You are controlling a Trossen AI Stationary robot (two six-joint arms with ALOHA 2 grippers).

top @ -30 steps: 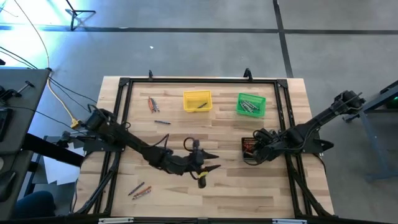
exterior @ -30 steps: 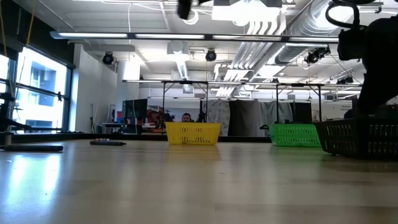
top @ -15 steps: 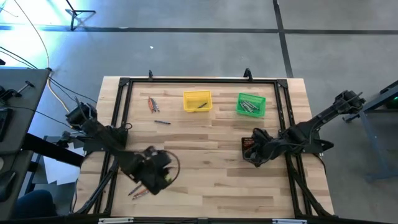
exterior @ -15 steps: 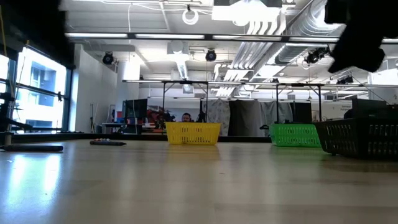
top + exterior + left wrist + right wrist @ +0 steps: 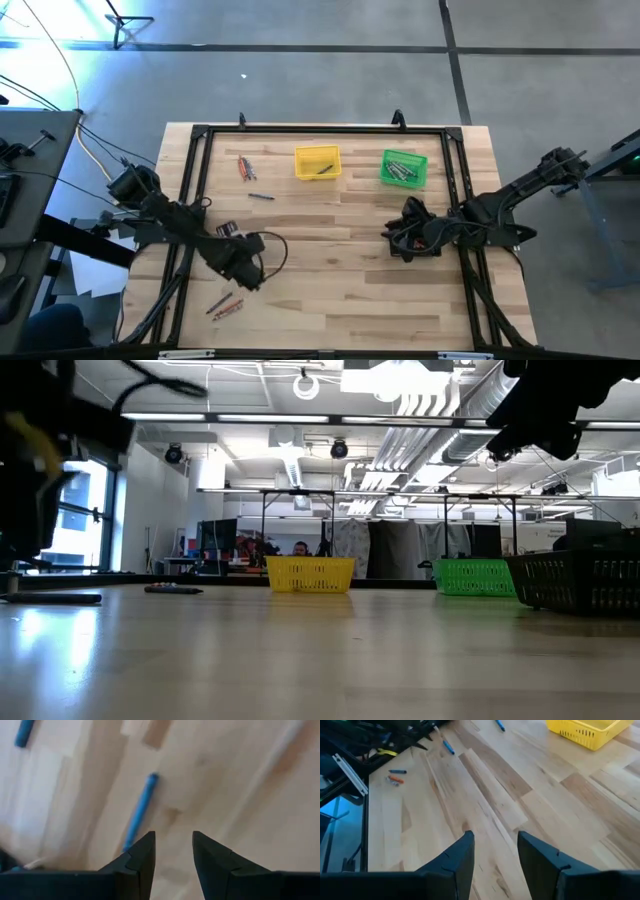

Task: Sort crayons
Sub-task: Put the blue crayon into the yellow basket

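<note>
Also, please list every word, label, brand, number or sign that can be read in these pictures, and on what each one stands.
None can be read.
The crayons, the yellow bin, the green bin and the black bin show no legible text.
Any signs in the room behind the table are too small to read.

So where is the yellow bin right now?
In the high view, the yellow bin sits near the table's far edge, around the middle, with the green bin to its right.

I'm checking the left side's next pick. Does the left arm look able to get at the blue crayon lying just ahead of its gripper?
Probably yes: the left gripper is open, empty, and the blue crayon lies unobstructed on bare table just beyond its fingertips.
</note>
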